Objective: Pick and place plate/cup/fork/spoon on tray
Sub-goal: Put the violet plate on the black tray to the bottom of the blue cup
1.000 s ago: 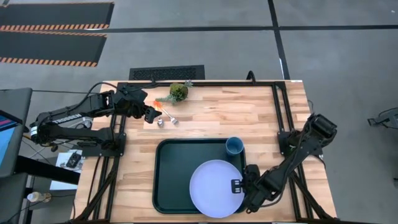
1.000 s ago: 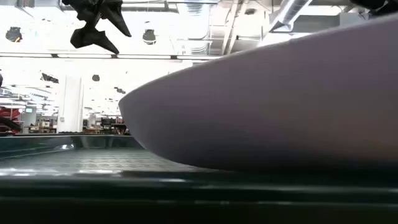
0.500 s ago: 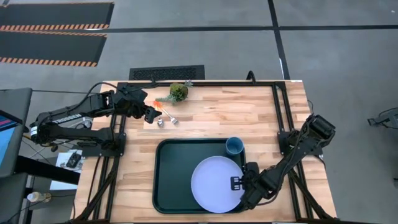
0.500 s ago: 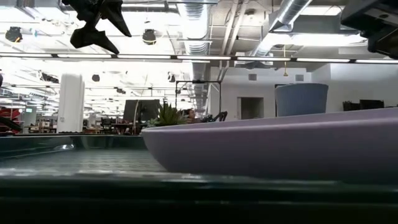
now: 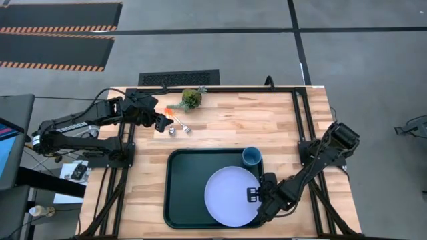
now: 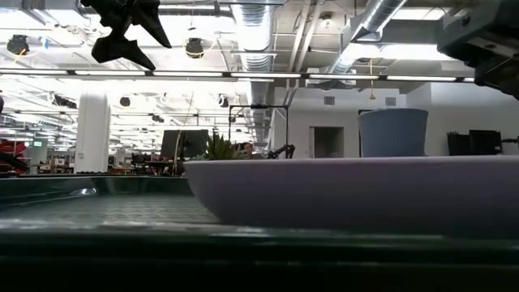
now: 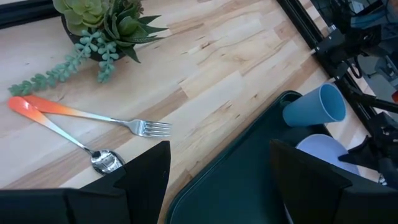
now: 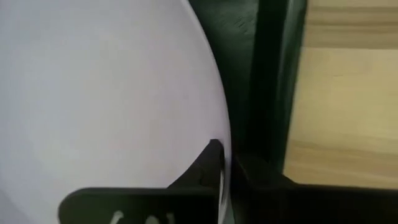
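The pale lavender plate (image 5: 231,196) lies level on the dark green tray (image 5: 183,193), toward its near right corner. My right gripper (image 5: 256,197) is at the plate's right rim, shut on it. The blue cup (image 5: 251,157) stands upright in the tray's far right corner. The orange-handled fork (image 7: 124,124) and spoon (image 7: 68,140) lie on the bare wood beyond the tray, their handle ends crossing. My left gripper (image 7: 217,180) hovers open above them, holding nothing; it also shows in the high view (image 5: 162,121). My right gripper pinches the plate's right rim (image 8: 225,163), one finger (image 8: 208,167) on the plate's upper face and the other outside, under the rim. The fingers come from the table's right side, slanting down. The plate sits level with its bottom (image 6: 324,219) on the tray.
A small succulent plant (image 5: 192,98) stands at the table's far edge, just beyond the fork and spoon. The tray's left half (image 5: 180,180) is bare. Black frame rails run along the table's left and right sides.
My right gripper has gone down and a little toward the table's far left with the plate. The plate, which was tilted with its near side raised and overhanging the tray's near rim, has come down level onto the tray.
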Controlling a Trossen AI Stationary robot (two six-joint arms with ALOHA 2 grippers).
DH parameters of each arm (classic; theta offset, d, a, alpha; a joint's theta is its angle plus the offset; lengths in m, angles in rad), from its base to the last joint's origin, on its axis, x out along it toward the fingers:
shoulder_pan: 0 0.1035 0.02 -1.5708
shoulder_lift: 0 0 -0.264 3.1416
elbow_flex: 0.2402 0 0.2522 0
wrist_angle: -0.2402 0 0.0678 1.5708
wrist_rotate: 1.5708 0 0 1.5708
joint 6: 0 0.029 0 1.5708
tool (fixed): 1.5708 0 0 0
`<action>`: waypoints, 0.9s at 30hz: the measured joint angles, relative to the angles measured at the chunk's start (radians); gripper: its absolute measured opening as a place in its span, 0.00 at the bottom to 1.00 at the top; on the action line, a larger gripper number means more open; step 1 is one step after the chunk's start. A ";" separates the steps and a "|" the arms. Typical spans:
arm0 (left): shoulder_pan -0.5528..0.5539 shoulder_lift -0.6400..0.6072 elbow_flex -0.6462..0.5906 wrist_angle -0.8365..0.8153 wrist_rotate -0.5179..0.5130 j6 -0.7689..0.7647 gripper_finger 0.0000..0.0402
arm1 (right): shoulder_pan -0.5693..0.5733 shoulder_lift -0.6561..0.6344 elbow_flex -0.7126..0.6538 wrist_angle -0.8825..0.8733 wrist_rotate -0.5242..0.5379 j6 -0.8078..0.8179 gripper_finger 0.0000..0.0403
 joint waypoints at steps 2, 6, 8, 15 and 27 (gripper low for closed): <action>0.000 0.000 0.000 0.000 0.000 0.000 0.64 | -0.002 0.000 0.000 -0.008 -0.003 0.000 0.10; 0.000 0.000 0.000 0.000 0.000 0.001 0.64 | -0.009 0.001 0.000 -0.022 -0.036 -0.019 0.13; 0.000 0.000 0.000 0.000 0.000 0.001 0.64 | -0.014 0.001 0.000 -0.023 -0.046 -0.026 0.14; 0.000 0.000 0.000 0.000 0.001 0.013 0.64 | -0.014 0.001 0.000 -0.022 -0.059 -0.045 0.20; 0.000 0.000 0.000 -0.002 0.010 0.071 0.64 | -0.014 -0.048 0.008 -0.029 -0.058 -0.113 0.39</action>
